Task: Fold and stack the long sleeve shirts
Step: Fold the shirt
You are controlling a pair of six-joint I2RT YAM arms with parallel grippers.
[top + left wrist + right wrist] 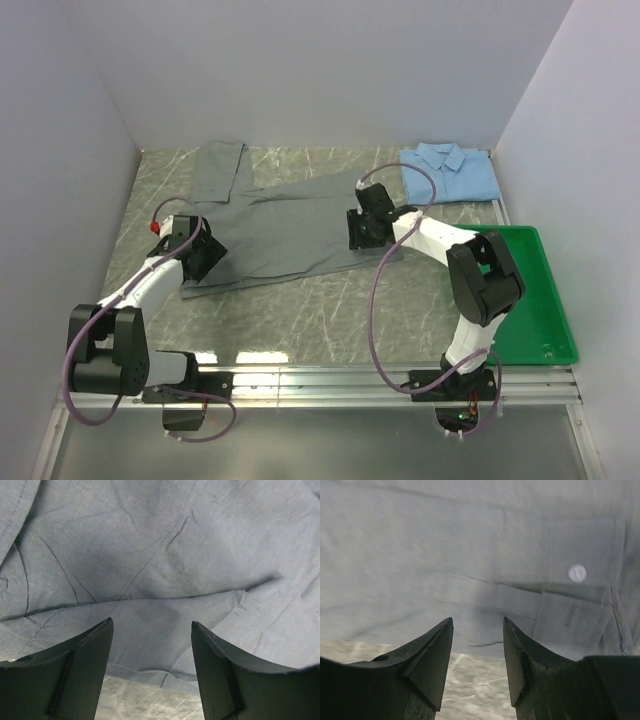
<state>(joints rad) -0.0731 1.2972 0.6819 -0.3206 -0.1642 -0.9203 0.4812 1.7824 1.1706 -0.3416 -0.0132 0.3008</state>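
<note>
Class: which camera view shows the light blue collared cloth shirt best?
The top external view: the light blue collared cloth shirt lies folded at the far right, whole. Both wrist views show only the grey cloth shirt.

The grey shirt [280,225] is plain mid-grey, unpatterned, with one white button [577,573]. The light blue shirt [450,172], at the desk's far right corner, is plain pale blue. The tray [520,290] is solid bright green. The desk [330,310] is grey-green marbled with pale veins. The left hand [152,630] and right hand [477,625] are black. The cables [372,300] are purple.
</note>
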